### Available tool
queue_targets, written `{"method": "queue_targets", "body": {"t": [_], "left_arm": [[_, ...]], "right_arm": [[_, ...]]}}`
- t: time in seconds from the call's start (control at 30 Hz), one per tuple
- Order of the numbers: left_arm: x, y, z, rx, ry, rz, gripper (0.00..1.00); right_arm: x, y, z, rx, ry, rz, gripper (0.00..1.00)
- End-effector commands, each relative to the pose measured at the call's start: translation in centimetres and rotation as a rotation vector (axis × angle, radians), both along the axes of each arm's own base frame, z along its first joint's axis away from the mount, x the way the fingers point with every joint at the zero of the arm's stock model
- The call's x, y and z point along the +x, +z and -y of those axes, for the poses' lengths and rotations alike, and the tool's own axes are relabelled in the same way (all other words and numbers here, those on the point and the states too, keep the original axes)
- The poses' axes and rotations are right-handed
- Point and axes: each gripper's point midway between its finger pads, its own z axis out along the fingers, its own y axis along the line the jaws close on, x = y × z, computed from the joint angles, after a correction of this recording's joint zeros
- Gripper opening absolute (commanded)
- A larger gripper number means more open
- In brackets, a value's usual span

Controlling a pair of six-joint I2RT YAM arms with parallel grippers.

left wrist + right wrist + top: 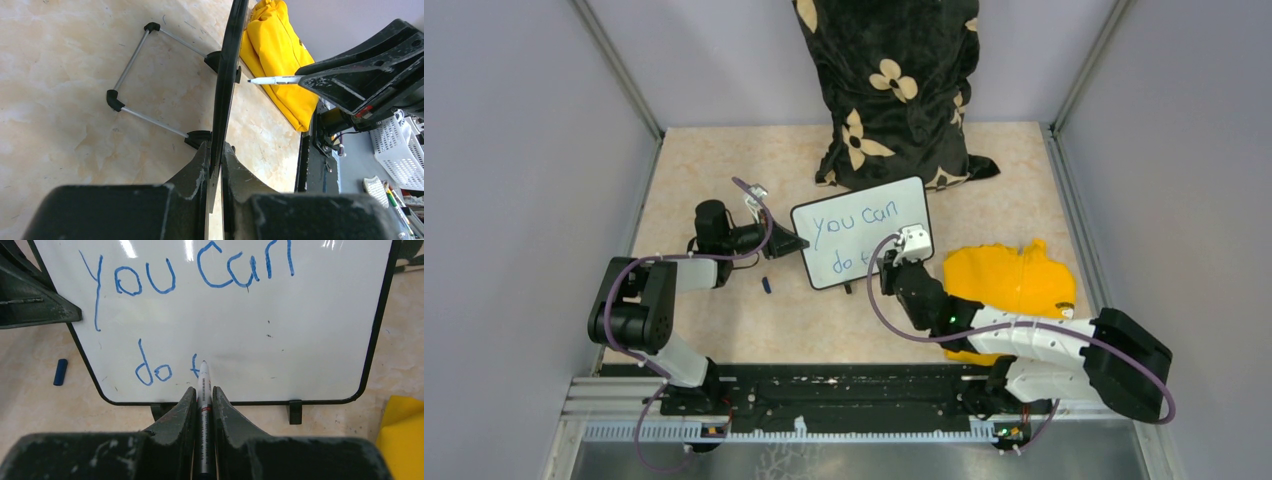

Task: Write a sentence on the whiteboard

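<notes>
From above, there are two arms, one whiteboard (861, 232), one marker (894, 262), one yellow cloth (1014, 280), one small blue cap (766, 285) and one black flowered cushion (894, 90) on the tabletop (724, 170). The whiteboard stands mid-table, just in front of the cushion, with the left pincer (796, 243) at its left edge and the right pincer (902, 250) at its lower right. The left wrist view shows the whiteboard (227, 75) edge-on and upright on one wire stand (135, 75); the left pincer's fingers (197, 170) are pressed together on its rim. The marker's tip is at or just off the writing face (contact cannot be told). A white lattice basket (400, 150) sits at the far right, contents unclear. In the right wrist view the right pincer (203, 397) pinches the marker (203, 390), whose tip is close to the sentence (165, 285): "You can" above, "do" and one started letter below.
</notes>
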Motion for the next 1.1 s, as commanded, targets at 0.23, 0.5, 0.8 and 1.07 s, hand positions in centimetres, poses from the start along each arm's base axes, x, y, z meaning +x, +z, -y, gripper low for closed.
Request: {"method": "queue_targets", "body": {"t": [0.23,0.5,0.8,1.07], "left_arm": [[-0.2,-2.4,0.1,0.041,0.026,-0.084,0.13],[-0.1,-2.3,0.1,0.041,0.026,-0.082,0.13],[-0.1,-2.4,0.1,0.042,0.026,-0.083,0.13],[-0.2,-2.4,0.1,0.043,0.026,-0.086,0.13]], "right_arm": [[1.6,4.8,-0.8,0.104,-0.025,0.085,0.00],[2.2,5.2,-1.6,0.107,-0.018,0.089,0.00],[3.0,4.4,-1.6,0.093,-0.035,0.073,0.00],[3.2,2.9,-1.3,0.071,-0.045,0.044,0.00]]}}
